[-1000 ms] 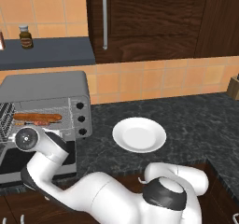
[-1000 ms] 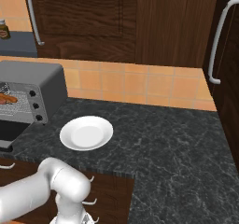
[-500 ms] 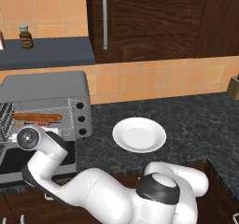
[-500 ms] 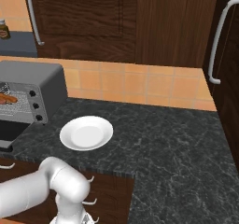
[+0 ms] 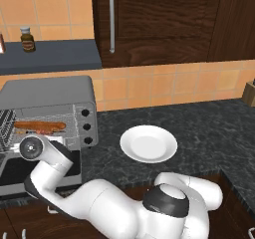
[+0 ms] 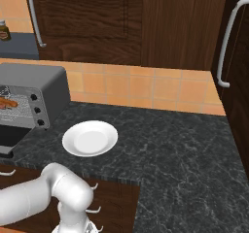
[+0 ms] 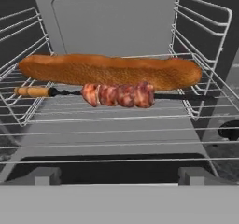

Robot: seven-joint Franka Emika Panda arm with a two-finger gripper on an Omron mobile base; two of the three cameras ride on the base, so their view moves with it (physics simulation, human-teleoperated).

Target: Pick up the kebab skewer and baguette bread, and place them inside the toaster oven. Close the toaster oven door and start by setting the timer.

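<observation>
Only the arm moved slightly; white plate (image 5: 148, 143) beside toaster oven (image 5: 50, 103).

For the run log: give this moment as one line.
baguette bread: on oven rack | kebab skewer: beside it, in front | toaster oven door: open | plate: bare

Matt metal, speckled stone, dark wood
Toaster oven (image 5: 50, 91) matt grey metal with thin wire racks (image 7: 116, 120); baguette bread (image 7: 109, 71) rough crust; plate (image 5: 148, 143) smooth white; counter (image 6: 175, 140) speckled stone; cabinets (image 5: 159, 21) grained wood

Glossy white arm (image 5: 99, 208), fat rounded tube links, dark grey band at big joint (image 5: 167, 201), round grey end cap with dark ring (image 5: 31, 149).
</observation>
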